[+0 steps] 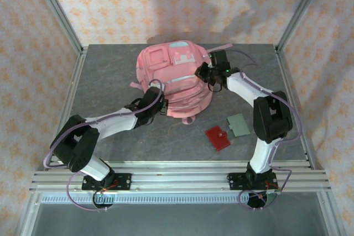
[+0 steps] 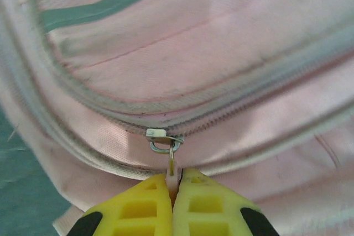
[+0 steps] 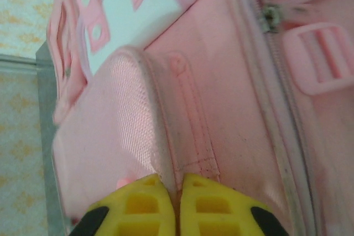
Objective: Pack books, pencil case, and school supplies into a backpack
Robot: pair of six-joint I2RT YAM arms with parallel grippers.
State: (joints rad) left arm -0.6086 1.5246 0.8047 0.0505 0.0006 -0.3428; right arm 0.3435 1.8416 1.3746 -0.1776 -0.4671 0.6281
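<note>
**deskjockey:** How far along is this? The left end effector (image 2: 174,178) is clamped shut on the zipper pull (image 2: 173,165), with the pink backpack (image 1: 174,81) right in front of its fingertips.

**yam_fan:** Early-ish, I'd say. It looks like zipper work, not packing. The bag lies flat on the desk (image 1: 110,81) between both end effectors. It's soft and puffy, with pale stripes and a blue-and-white patch. The right end effector (image 3: 177,179) looks pinched nearly shut on a fabric seam at the bag's side.

**deskjockey:** And the supplies?

**yam_fan:** The red pad (image 1: 218,137) and the grey-green card (image 1: 239,125) sit loose, side by side on the near side of the right end effector. Those aren't packed yet. Can't tell what's inside.
</note>
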